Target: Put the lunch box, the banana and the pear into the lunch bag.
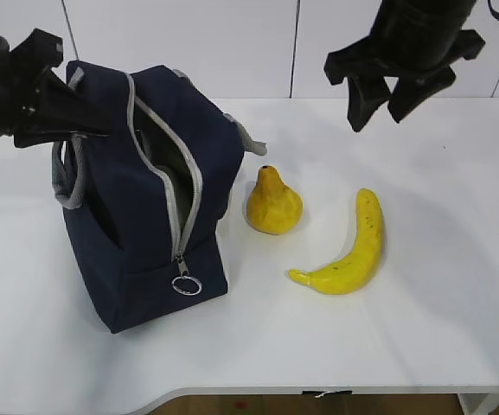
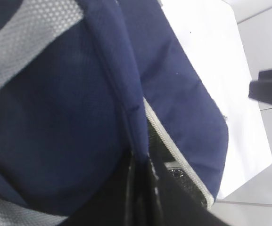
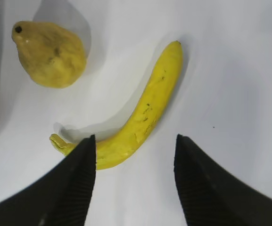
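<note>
1. Step looks like fetching the banana (image 1: 350, 251): right tool (image 1: 379, 104) hangs above it, jaws apart, empty.
2. Left tool (image 2: 143, 188) is clamped on the lunch bag (image 1: 137, 216) edge, holding the mouth unzipped.
3. Next: descend, straddle the banana's middle.
4. Banana is curved, yellow, specked, lying on counter (image 1: 439, 190) beside the pear (image 1: 272, 203).
5. Lunch box not visible.

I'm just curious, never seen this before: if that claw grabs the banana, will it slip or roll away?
Probably not roll: the banana lies flat on its curved side. Its smooth skin might slip a little, though the right end effector has ribbed fingers. It looks fairly stiff.
</note>
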`<move>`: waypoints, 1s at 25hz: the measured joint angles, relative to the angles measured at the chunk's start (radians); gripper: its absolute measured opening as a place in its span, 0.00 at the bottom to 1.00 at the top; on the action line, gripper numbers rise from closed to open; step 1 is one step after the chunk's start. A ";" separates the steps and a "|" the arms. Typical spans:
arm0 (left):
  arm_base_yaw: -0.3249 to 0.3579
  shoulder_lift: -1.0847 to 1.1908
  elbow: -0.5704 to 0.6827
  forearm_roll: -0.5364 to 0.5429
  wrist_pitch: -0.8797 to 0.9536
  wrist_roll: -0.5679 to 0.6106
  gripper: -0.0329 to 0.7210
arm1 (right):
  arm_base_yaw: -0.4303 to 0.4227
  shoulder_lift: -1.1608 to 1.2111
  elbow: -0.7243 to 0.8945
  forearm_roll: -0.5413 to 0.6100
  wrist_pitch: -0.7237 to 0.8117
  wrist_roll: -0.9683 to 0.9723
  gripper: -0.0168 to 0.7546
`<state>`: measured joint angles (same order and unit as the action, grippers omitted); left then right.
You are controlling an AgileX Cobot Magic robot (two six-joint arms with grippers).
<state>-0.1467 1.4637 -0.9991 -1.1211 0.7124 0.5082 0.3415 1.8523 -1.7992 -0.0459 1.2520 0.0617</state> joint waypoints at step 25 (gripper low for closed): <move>0.000 0.000 0.000 0.069 0.008 0.010 0.05 | -0.002 -0.071 0.511 -0.104 -0.405 0.684 0.75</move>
<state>-0.1467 1.4637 -0.9991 -1.0524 0.7209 0.5183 0.3392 1.7813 -1.2878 -0.1503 0.8468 0.7458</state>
